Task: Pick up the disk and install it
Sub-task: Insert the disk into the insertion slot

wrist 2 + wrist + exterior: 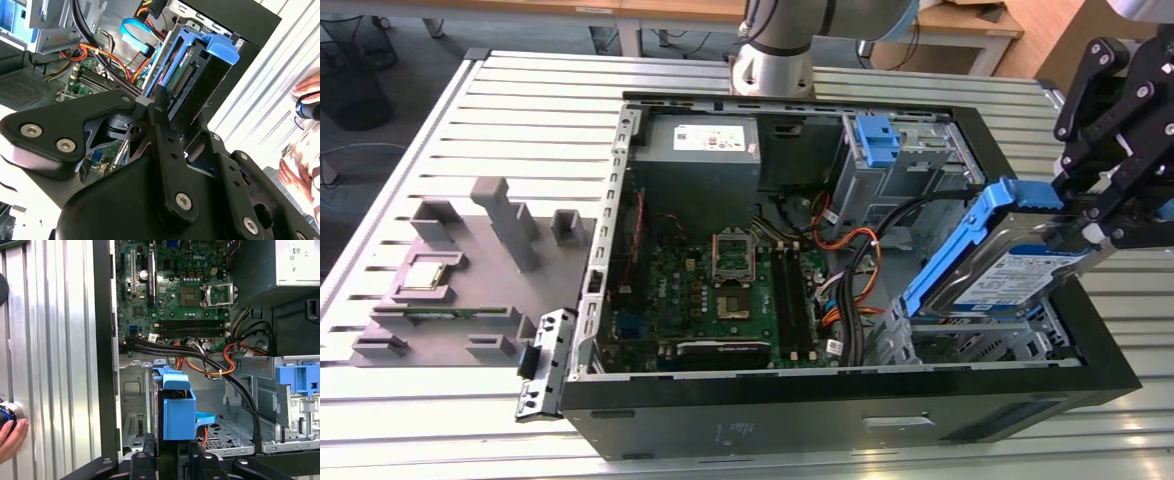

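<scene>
Tool point(1091, 222) tilted, held aloft, clamped on the disk carrier

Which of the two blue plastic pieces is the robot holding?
The one framing the silver disk, held by the gripper; the lone blue bracket sits inside the case.

Disk point(1017, 268): silver metal body, blue-and-white label, bright blue plastic carrier round it (same blue in both wrist views).
Gripper point(1091, 213): matte black, silver screw heads.
Computer case point(854, 425): black outside, bare grey metal inside.
Motherboard point(734, 290): green, black slots.
Cable bundle point(851, 250): orange and black strands.
Power-supply box point(698, 150): grey, white label.
Lone bracket point(874, 135): blue.
Table point(507, 110): silver-grey, striped by parallel slats.
Fixture block point(460, 250): plain grey.
</scene>
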### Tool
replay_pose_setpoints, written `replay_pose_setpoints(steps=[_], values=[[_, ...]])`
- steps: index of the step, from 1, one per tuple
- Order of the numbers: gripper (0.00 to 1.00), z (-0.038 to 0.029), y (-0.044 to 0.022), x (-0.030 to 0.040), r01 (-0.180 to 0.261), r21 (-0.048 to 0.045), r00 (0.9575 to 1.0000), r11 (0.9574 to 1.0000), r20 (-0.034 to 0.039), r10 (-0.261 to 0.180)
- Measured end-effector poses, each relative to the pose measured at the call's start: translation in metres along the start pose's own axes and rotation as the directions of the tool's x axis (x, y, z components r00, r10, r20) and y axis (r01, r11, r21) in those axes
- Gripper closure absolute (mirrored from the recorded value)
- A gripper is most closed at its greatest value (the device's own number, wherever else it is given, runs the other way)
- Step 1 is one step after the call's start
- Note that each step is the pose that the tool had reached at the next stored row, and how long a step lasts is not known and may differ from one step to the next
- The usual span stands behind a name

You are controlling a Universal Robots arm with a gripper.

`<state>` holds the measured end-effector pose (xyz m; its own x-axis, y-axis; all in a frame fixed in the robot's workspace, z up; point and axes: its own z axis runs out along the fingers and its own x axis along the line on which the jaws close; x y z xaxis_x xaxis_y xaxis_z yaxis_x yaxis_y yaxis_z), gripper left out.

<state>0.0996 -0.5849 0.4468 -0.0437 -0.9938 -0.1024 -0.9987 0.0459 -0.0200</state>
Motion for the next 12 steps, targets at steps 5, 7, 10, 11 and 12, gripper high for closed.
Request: replay_pose_setpoints(steps=[5, 7, 10, 11, 12], values=[[0.65, 0.0001, -0.0001, 0.0, 0.006, -0.0006, 1.0, 1.0, 0.0003, -0.006], [0.65, 0.0002, -0.0001, 0.0, 0.011, -0.0011, 0.9999, 0.9999, 0.0004, -0.011], [0.65, 0.0003, -0.0001, 0.0, 0.012, -0.0012, 0.9999, 0.9999, 0.0004, -0.012], [0.65, 0.0004, -0.0001, 0.0001, 0.012, -0.0012, 0.9999, 0.9999, 0.0005, -0.012], [0.65, 0.0006, -0.0001, 0.0003, 0.012, -0.0013, 0.9999, 0.9999, 0.0006, -0.012]])
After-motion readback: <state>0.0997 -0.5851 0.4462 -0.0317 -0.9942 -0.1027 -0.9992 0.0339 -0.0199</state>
